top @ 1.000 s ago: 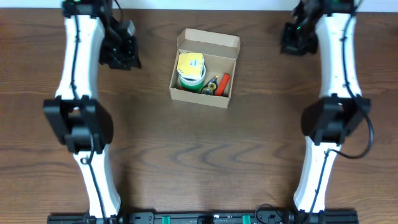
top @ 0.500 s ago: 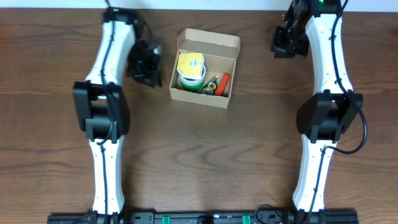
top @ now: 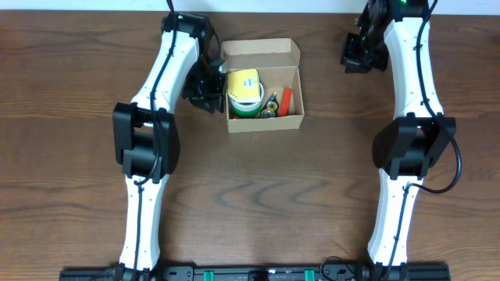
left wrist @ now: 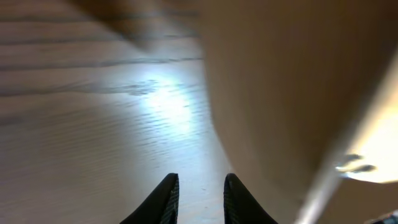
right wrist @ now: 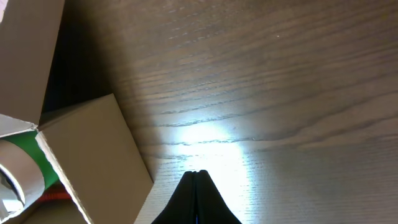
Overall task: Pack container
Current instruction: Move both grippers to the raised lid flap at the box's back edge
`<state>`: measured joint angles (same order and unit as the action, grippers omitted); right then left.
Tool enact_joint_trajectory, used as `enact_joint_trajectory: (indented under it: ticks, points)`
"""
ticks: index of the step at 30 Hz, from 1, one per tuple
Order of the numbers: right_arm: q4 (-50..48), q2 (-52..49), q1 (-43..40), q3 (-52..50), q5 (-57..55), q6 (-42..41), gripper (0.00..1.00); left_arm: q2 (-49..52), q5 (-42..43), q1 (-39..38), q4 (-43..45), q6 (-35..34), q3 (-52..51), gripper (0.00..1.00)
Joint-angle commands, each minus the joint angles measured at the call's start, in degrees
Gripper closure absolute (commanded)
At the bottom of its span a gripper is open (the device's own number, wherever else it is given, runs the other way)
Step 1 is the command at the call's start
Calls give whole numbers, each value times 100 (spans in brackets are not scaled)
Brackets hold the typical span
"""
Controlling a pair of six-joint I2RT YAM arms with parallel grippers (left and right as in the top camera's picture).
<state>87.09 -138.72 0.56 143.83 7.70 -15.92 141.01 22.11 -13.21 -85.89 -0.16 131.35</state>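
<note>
Cardboard box (top: 266,123) sits at the far middle of the bench (top: 258,187), mouth up. Its long axis runs side to side, square to the bench edge, and the flap (top: 262,48) stands open on the far side. Left end effector (left wrist: 199,190) is close against the box's left wall, narrowly parted and empty; a further shove could skid or twist the box, or dent that wall. Right end effector (right wrist: 198,177) is clenched on nothing, well to the right. The tall roll (top: 244,90) may keep the flap from closing.
</note>
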Motion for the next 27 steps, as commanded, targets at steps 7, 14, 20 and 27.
enact_joint_trajectory:
  ticks: [7, 14, 20, 27]
  points:
    - [-337, -284, 28, 42, 608, 22, 99, 26, 767, 868, 656, -4, 24, 83]
    - [-949, -1132, -50, 42, 2865, -136, 99, 26, 1934, 1137, 927, 133, 24, 93]
    - [-1561, -1742, -74, 42, 4520, -382, 99, 26, 2535, 1172, 1250, 9, 24, 92]
    - [-1871, -1985, -61, 42, 4848, -402, 99, 212, 3346, 1386, 1591, -190, 22, 93]
